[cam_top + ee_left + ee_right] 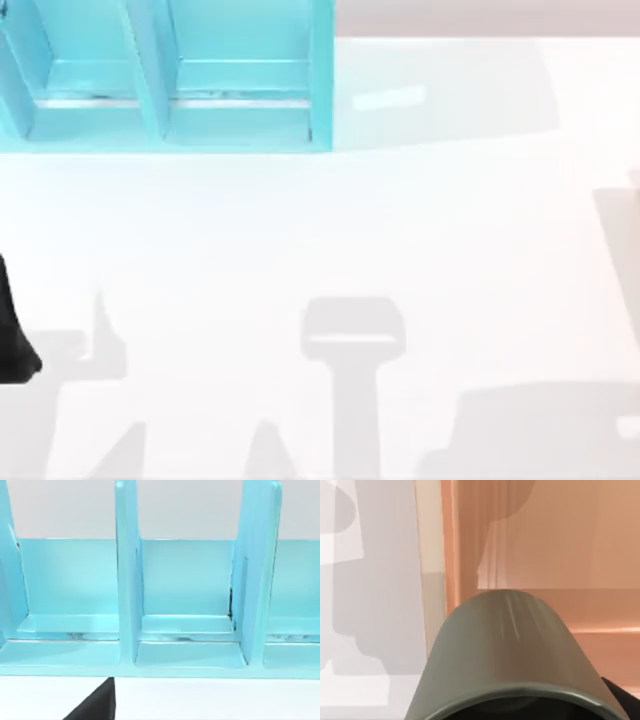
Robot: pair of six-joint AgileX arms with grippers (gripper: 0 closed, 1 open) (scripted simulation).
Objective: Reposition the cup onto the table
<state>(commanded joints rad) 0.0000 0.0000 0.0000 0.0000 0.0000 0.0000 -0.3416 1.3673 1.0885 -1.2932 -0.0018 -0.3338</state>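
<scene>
The right end effector carries the cup (pixel 510 655) right up against its wrist camera: the grey-beige wall curves across the near part of the right wrist view with the dark mouth of the rim facing the lens, and a sliver of black finger (pixel 624 700) shows beside the rim. How wide the fingers stand and whether they press the wall I cannot tell. Behind the cup lie the white surface (pixel 370 605) and an orange-tinted panel (pixel 555 545).

The cup looks like a plain, rigid, thin-walled cylinder with a smooth, faintly glossy skin, so I judge it light, stiff and somewhat slippery. A hold across the wall a little below the rim, with opposing pads on the curve, suits it best; too light a squeeze risks it sliding or tipping.

The left arm (pixel 12 335) rests parked at the left edge of the surface (pixel 330 230) in the top view. Its wrist camera faces the turquoise shelf unit (pixel 127 580), which stands at the far left corner of the surface, its visible compartments holding nothing.
</scene>
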